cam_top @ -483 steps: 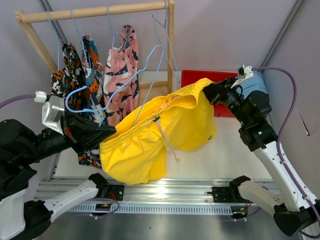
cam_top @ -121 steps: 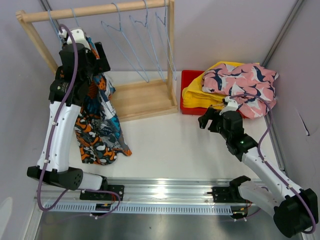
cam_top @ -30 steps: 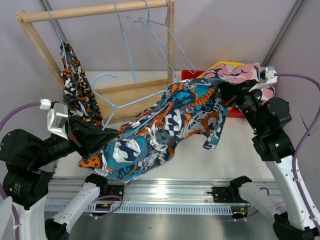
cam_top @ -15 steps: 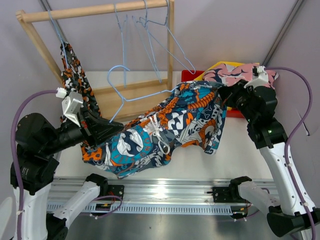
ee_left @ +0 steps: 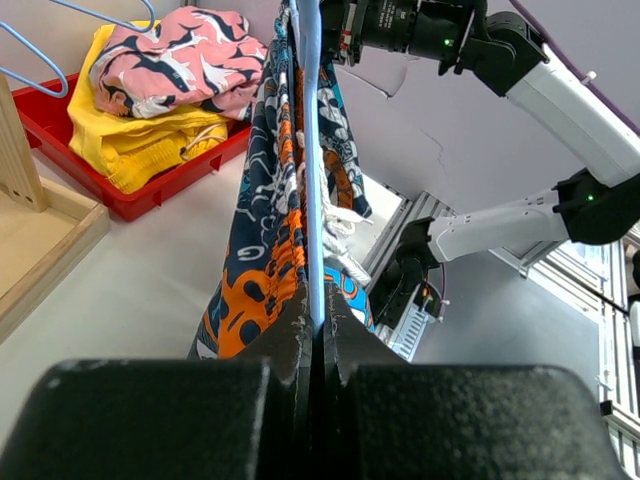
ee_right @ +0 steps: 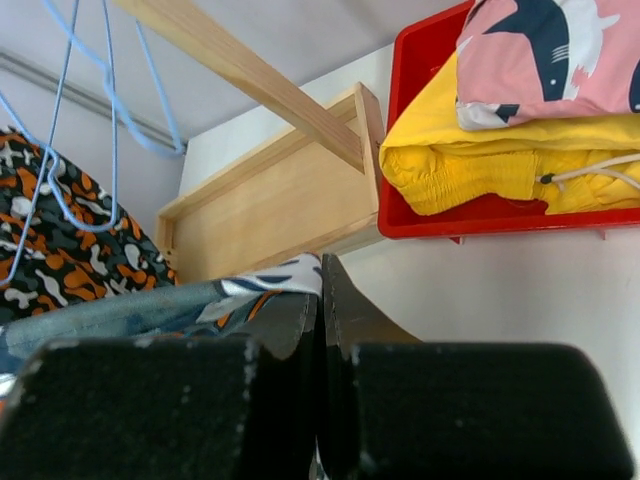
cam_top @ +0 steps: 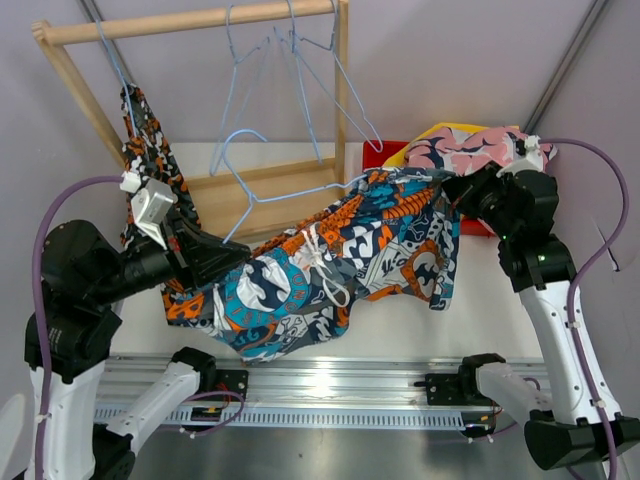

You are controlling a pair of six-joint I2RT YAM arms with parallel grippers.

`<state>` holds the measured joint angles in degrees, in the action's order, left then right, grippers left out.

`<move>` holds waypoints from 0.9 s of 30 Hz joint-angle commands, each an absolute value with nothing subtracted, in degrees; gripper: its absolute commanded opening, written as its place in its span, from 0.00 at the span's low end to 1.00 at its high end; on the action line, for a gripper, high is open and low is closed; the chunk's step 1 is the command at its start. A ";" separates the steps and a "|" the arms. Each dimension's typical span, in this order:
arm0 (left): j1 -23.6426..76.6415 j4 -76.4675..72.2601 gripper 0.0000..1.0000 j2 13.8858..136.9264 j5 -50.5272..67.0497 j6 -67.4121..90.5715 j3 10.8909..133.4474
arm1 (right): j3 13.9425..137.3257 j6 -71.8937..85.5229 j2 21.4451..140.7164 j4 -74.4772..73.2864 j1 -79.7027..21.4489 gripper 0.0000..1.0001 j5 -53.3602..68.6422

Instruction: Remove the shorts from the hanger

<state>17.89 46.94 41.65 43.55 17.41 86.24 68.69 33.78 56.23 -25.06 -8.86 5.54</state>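
The teal-orange print shorts (cam_top: 340,265) hang stretched in the air between my two grippers, on a light blue wire hanger (cam_top: 262,195). My left gripper (cam_top: 228,255) is shut on the hanger wire (ee_left: 313,180), with the shorts (ee_left: 270,230) draped along it. My right gripper (cam_top: 455,190) is shut on an edge of the teal-orange shorts (ee_right: 270,287). The orange-black-white print shorts (cam_top: 150,160) still hang on the wooden rack (cam_top: 190,22). The pink print shorts (cam_top: 475,148) lie on the yellow shorts (ee_right: 470,170) in the red bin (ee_right: 500,215). The light blue shorts are hidden.
Three empty wire hangers (cam_top: 300,70) hang from the rack's bar. The rack's wooden base (cam_top: 280,185) stands beside the red bin (cam_top: 400,152). A metal rail (cam_top: 320,385) runs along the near edge.
Both grippers keep their hold. The shorts and hanger have shifted slightly right and lower, with the cloth hanging further down below the right gripper. The empty hangers on the bar swing.
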 commanded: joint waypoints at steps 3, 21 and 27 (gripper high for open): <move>18.37 42.10 0.00 37.79 42.98 16.44 89.12 | 64.60 35.68 58.89 -28.65 5.09 0.00 -7.83; 18.37 40.96 0.00 41.30 38.16 16.35 87.45 | 55.46 27.27 49.94 -12.76 -13.98 0.00 13.08; 18.37 51.94 0.00 45.09 8.38 12.23 91.14 | 65.89 18.37 51.32 -15.90 -28.21 0.00 5.89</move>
